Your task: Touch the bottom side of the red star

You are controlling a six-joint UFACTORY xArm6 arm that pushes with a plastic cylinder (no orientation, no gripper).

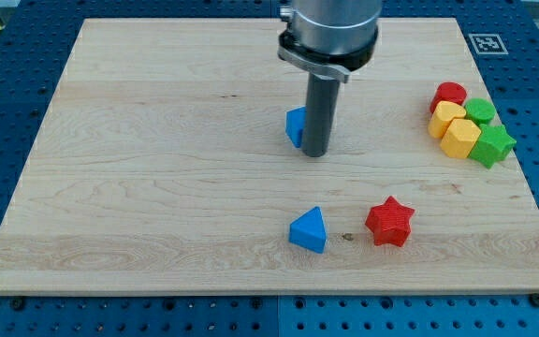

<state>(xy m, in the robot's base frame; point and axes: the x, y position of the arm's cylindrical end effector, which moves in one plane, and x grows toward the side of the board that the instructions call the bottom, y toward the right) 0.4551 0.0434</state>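
Observation:
The red star (388,222) lies on the wooden board toward the view's bottom right of centre. My tip (314,153) stands near the board's middle, well up and to the left of the star. It sits right against a blue block (295,126), which the rod partly hides. A blue triangular block (309,230) lies just left of the star.
A cluster sits at the view's right edge: a red block (449,95), two yellow blocks (445,116) (460,137), a green block (480,110) and a green star (492,145). The wooden board (157,187) rests on a blue pegboard table.

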